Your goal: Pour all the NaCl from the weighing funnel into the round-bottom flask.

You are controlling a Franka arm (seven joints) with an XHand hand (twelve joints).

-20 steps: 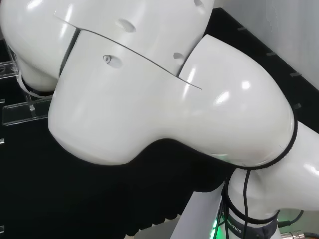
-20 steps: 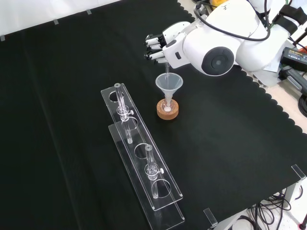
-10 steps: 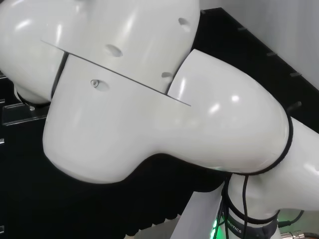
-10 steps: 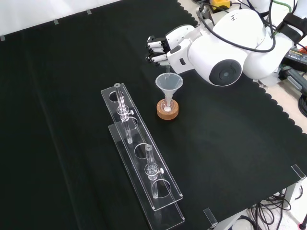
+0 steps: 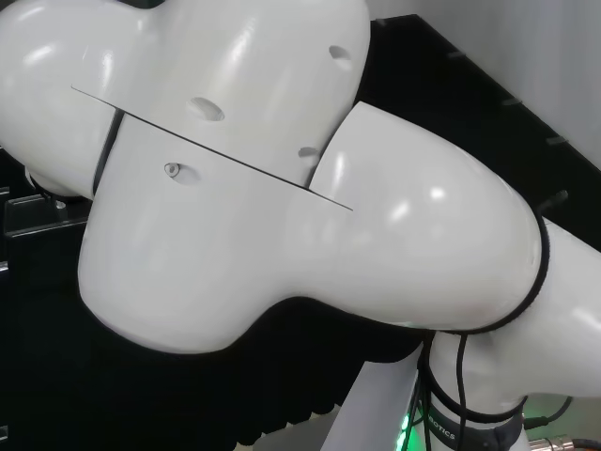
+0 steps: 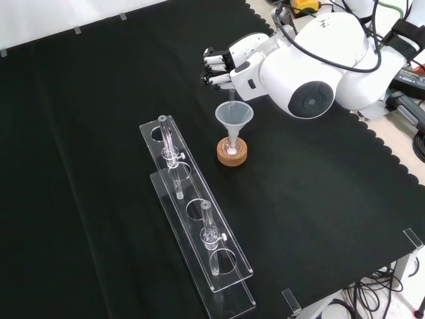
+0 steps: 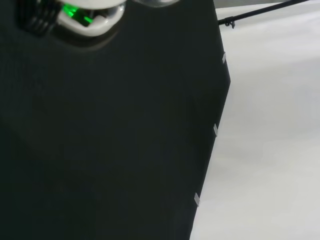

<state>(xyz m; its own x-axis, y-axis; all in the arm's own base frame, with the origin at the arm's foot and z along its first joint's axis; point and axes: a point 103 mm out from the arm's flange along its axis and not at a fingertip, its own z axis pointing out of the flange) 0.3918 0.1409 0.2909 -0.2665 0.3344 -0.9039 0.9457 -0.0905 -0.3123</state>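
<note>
My hand [image 6: 226,61] hangs toward the far edge of the surface [image 6: 80,133] in the front view, fingers curled in, and a thin clear stem runs down from under them toward the conical funnel [image 6: 234,118] below. I take that stem for part of the weighing funnel [image 6: 231,98]; the glass is too faint for me to make out the rest of it, or how my fingers close on it, so I judge that I am pinching it but cannot say so for certain.

The conical funnel sits in the neck of the round-bottom flask [image 6: 230,149], which rests on a cork ring [image 6: 232,153] between my hand and the near edge of the surface. A little white shows at the bottom of the flask, so I judge some NaCl is already in.

To pour well, I should keep the stem tip inside the funnel's rim and well over its middle, hold the tilt steep enough for the last grains to slide, and avoid knocking the funnel sideways, since the flask only rests on its ring.

The clear rack [image 6: 192,219] with its tubes lies well apart from my hand, nearer the front edge.
</note>
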